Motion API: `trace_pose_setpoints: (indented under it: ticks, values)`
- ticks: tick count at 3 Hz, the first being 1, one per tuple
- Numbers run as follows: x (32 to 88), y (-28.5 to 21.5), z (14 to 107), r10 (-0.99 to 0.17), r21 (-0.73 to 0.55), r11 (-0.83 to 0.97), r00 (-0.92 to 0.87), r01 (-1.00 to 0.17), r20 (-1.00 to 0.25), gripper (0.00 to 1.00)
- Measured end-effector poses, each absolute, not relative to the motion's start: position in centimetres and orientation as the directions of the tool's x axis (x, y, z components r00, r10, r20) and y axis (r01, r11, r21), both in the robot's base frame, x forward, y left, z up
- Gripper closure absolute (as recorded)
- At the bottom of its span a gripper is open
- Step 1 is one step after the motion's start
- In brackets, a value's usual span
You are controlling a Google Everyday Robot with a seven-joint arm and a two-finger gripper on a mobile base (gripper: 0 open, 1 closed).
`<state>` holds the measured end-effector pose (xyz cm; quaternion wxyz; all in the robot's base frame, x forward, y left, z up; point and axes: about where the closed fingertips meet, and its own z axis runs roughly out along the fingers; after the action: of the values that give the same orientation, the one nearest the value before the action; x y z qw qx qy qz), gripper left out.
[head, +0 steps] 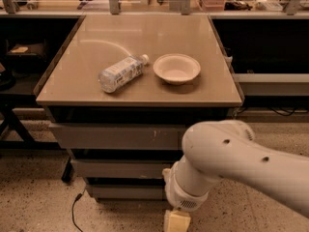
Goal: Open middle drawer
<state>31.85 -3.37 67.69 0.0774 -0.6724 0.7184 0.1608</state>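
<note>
The middle drawer (120, 168) is the plain dark-grey front of medium height, closed, in the stack under the table top. Above it is a taller grey front (116, 137) with pale scratch marks. Below it is a shorter front (126, 192). My white arm (227, 158) comes in from the right and covers the right ends of the two lower fronts. My gripper (176, 221) shows only as a pale beige part at the bottom edge, low in front of the drawer stack and right of its middle.
On the tan table top (145, 37) lie a plastic water bottle (120, 73) on its side and a white bowl (176, 68). A black cable (73, 211) trails on the speckled floor at left. Dark shelving stands on both sides, and a cluttered bench runs behind.
</note>
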Motion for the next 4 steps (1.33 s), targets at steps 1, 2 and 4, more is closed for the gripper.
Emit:
trace_pose_setpoints:
  ticks: [1,2,4]
  values:
    - [33.0,-1.4,61.5,-0.939,0.134,0.046,-0.088,-0.990,-0.334,0.00]
    - [34.8,-0.2,56.5,-0.937,0.123,0.062,-0.100,-0.990,-0.335,0.00]
    - [37.2,0.9,52.6,-0.941,0.106,0.070,-0.101,-0.992,-0.324,0.00]
